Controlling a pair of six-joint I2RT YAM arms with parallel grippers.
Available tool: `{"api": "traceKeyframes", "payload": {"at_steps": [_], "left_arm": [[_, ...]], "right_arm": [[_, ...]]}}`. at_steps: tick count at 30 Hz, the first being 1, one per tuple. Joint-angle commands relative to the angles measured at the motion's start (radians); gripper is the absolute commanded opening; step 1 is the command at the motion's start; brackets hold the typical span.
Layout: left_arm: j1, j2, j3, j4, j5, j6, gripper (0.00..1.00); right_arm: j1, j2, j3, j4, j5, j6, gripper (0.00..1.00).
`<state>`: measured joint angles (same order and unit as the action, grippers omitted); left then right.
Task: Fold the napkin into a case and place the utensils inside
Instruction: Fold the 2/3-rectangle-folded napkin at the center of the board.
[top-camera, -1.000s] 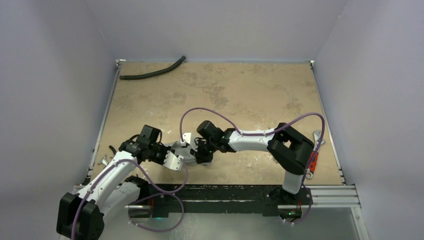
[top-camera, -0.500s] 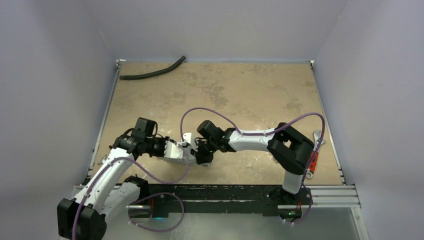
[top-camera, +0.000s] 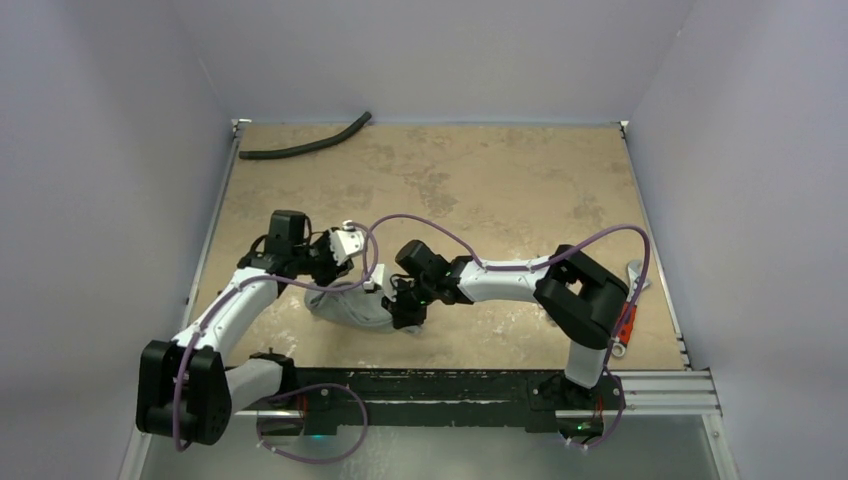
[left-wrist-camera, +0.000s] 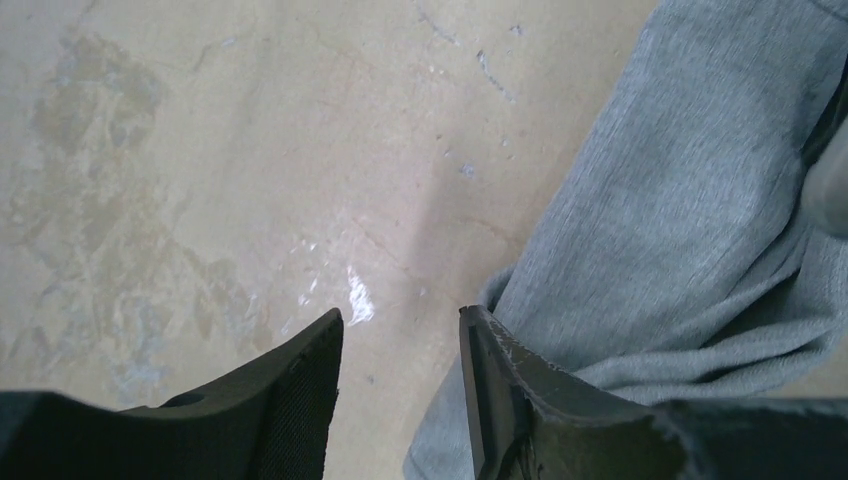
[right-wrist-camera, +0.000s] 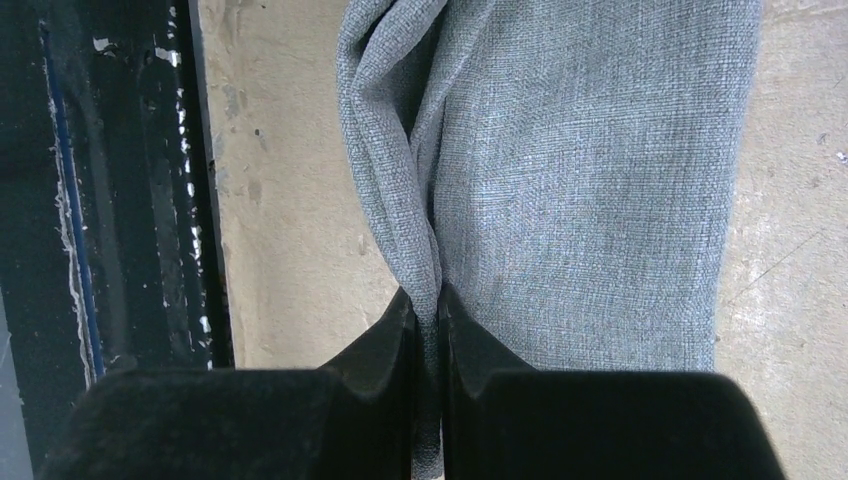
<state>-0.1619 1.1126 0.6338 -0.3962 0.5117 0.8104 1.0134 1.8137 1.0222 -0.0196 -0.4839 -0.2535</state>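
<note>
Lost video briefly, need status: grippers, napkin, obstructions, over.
Left gripper open, empty, beside the napkin. Right gripper shut on a napkin fold. Napkin bunched, not yet folded. Black hose at far edge, out of the way.

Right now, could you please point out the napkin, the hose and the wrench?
napkin (right-wrist-camera: 600, 150), right wrist view, flat middle of cloth
hose (top-camera: 300, 150), top external view, mid-length
wrench (top-camera: 627, 322), top external view, red handle

Left gripper (left-wrist-camera: 400, 335) opened, jaws now apart, napkin (left-wrist-camera: 680, 200) released. Gripper withdrawn to far left, off cloth. Napkin fold now uncovered.
</note>
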Motion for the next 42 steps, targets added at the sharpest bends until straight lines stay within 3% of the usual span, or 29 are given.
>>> {"api": "traceKeyframes", "payload": {"at_steps": [1, 6, 15, 26, 35, 42], "left_arm": [[-0.032, 0.075, 0.003, 0.071, 0.103, -0.033, 0.46], [-0.093, 0.175, -0.007, 0.133, 0.088, -0.034, 0.46], [-0.154, 0.304, 0.026, 0.094, 0.058, 0.048, 0.45], [-0.180, 0.306, -0.002, 0.060, 0.022, 0.169, 0.38], [-0.192, 0.294, -0.006, -0.013, 0.042, 0.302, 0.33], [-0.194, 0.282, 0.013, -0.037, 0.060, 0.299, 0.30]], "right_arm": [[0.000, 0.001, -0.008, 0.016, -0.030, 0.010, 0.00], [-0.003, 0.006, -0.006, 0.016, -0.037, 0.018, 0.00], [-0.016, -0.013, -0.016, 0.069, -0.064, 0.047, 0.00], [-0.038, -0.050, -0.017, 0.088, -0.113, 0.069, 0.00], [-0.140, -0.018, -0.017, 0.119, -0.311, 0.122, 0.05], [-0.165, 0.042, -0.013, 0.121, -0.340, 0.146, 0.05]]}}
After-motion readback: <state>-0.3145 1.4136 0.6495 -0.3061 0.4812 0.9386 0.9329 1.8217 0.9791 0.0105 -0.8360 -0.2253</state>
